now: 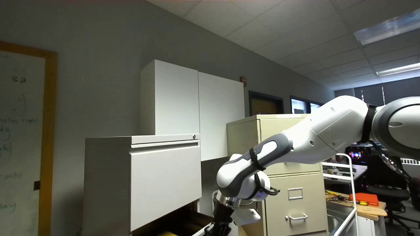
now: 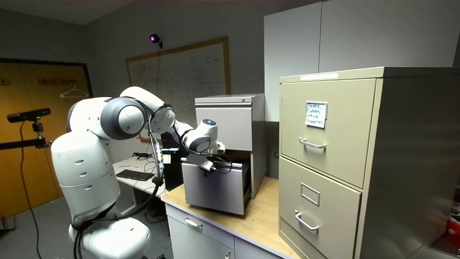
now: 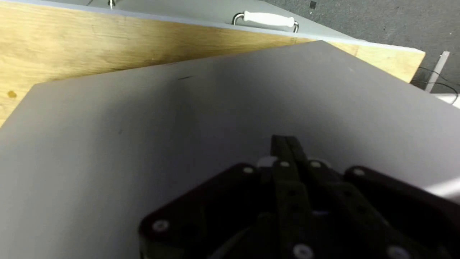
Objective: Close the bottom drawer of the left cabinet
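Note:
The left cabinet (image 1: 106, 183), pale grey-white, stands on the counter and shows in both exterior views (image 2: 258, 144). Its top drawer (image 1: 165, 185) is shut. Its bottom drawer (image 2: 215, 190) is pulled well out. The flat front of the bottom drawer fills much of the wrist view (image 3: 172, 108). My gripper (image 3: 286, 138) is shut with its fingertips together and nothing between them. It is at the outer side of the drawer front, near the upper edge, in an exterior view (image 2: 207, 172). Whether the tips touch the front I cannot tell. The gripper's lower end is cut off in an exterior view (image 1: 216, 229).
A taller beige filing cabinet (image 2: 327, 133) stands beside the left cabinet. A white wall cupboard (image 1: 177, 101) hangs behind. The wooden counter (image 2: 266, 208) carries the left cabinet; its own drawer handle (image 3: 268, 19) shows below. A desk with a keyboard (image 2: 134, 175) is beyond the arm.

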